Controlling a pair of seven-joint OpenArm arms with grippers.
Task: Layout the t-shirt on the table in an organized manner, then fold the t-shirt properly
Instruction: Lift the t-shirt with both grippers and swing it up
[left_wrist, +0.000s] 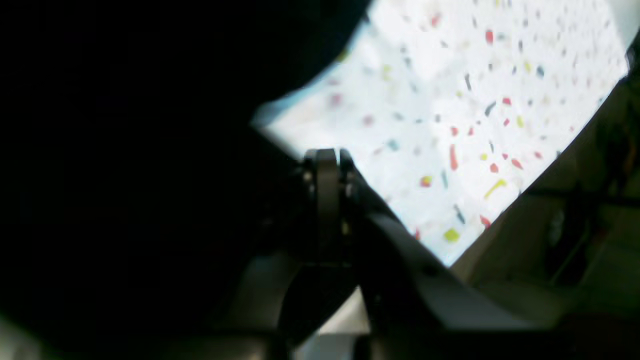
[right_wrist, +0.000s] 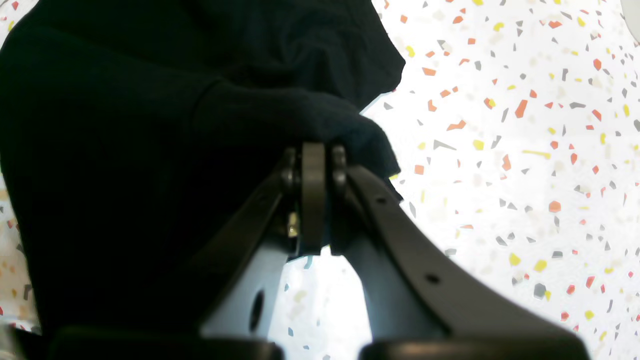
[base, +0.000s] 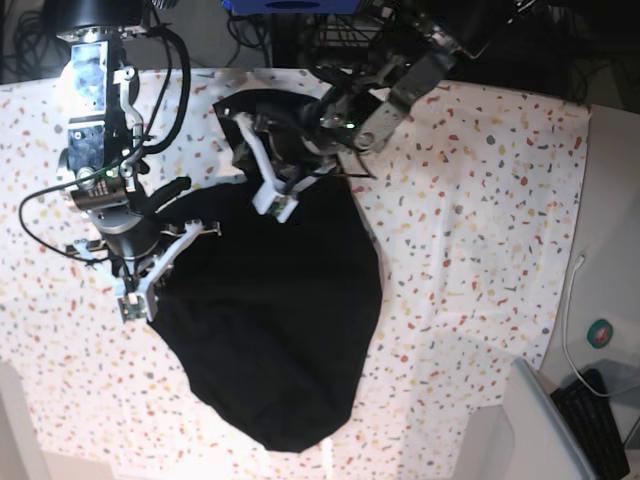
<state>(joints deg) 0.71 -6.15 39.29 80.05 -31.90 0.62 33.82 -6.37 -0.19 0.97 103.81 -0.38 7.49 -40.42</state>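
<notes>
t-shirt (base: 280, 330) hung bunched over the table (base: 480, 200), both sets of fingers (right_wrist: 314, 165) clenched on its edge; drawing the 2 arms apart evenly would probably flatten it.

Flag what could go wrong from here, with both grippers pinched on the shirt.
1. The right gripper pinches a bunched fold of the t-shirt, so it may hold several layers and the cloth may not spread flat.
2. The left gripper grips on the near side of the table; pulling that way could drag fabric off.
3. The shirt's lower part lies rounded and crumpled, so any fold now could trap wrinkles.
</notes>
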